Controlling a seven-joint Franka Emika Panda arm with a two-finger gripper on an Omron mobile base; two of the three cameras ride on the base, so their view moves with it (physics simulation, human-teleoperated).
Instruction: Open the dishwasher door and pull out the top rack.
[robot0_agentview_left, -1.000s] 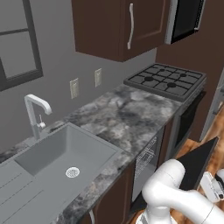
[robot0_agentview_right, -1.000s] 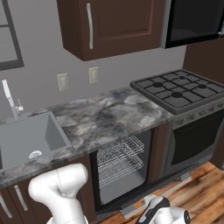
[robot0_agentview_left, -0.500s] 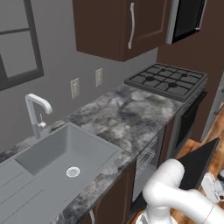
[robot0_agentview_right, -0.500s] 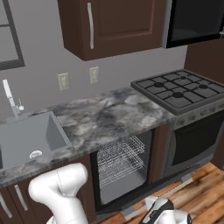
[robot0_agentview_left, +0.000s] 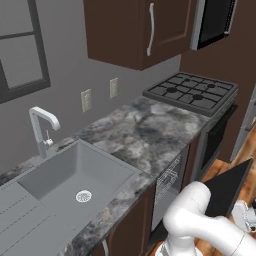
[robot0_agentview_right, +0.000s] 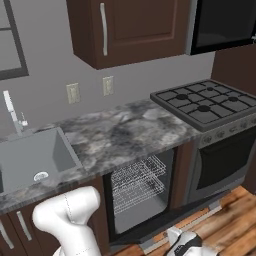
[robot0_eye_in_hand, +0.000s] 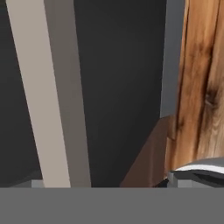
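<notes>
A: Where does the dishwasher door (robot0_agentview_right: 165, 220) sit?
B: Dropped partly open, still slanting, its outer edge well above the wood floor (robot0_agentview_right: 235, 225) in the right base view. In the left base view its dark panel (robot0_agentview_left: 227, 185) sticks out past the arm's white elbow.
A: The top rack (robot0_agentview_right: 137, 180)?
B: Inside the open cavity under the marble counter (robot0_agentview_right: 125, 135), wire grid visible, not past the opening. The left base view catches a sliver of it (robot0_agentview_left: 167, 180) beside the oven (robot0_agentview_right: 222, 160).
A: The gripper (robot0_agentview_right: 186, 246)?
B: At the door's outer edge, above the floor, in the right base view. The left base view shows it (robot0_agentview_left: 245, 216) just beyond the door's corner.
A: Jaws?
B: Wide apart. The fingers are not resolved in either base view, but the hand view shows the tips at its lower left and right.
A: What does the hand view show?
B: Close on the dark door face, the silver bar handle (robot0_eye_in_hand: 48, 92) crossing it as a pale strip, floorboards (robot0_eye_in_hand: 201, 83) along one side.
</notes>
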